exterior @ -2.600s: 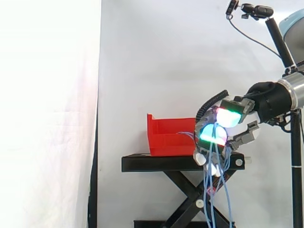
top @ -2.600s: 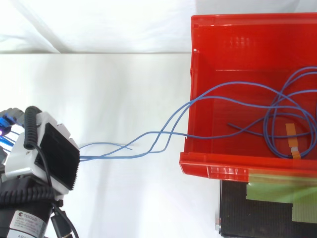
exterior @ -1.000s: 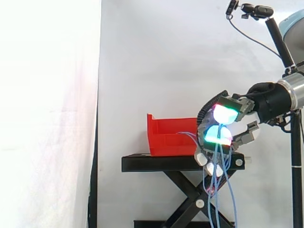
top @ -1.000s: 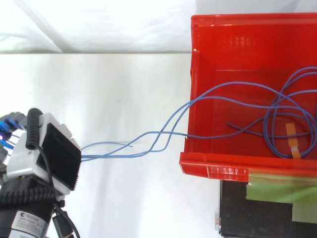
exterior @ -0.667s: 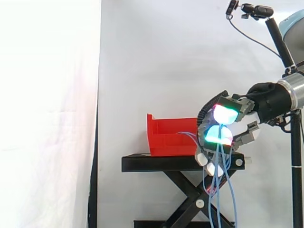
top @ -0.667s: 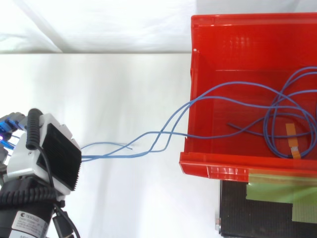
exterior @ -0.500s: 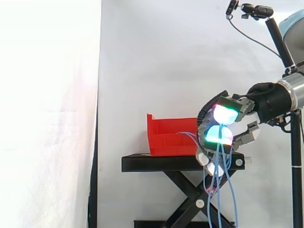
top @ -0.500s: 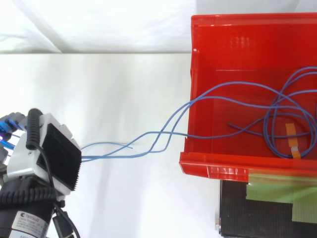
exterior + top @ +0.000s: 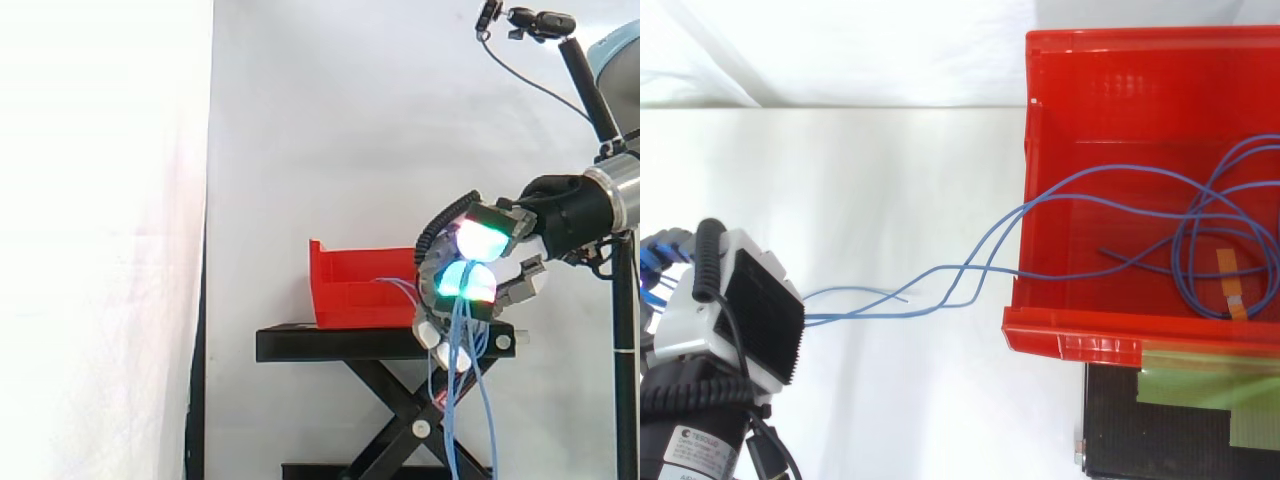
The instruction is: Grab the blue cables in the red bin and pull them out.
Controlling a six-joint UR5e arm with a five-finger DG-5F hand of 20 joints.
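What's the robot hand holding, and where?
The hand pinches the blue cables partway along: ends dangle below, the rest runs into the red bin.

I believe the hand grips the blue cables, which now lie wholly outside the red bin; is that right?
Not quite: the hand grips the blue cables, but the top view shows their loops lying inside the red bin.

Blue cables [image 9: 970,272], red bin [image 9: 1120,110], black stand [image 9: 380,342], white curtain [image 9: 330,120].
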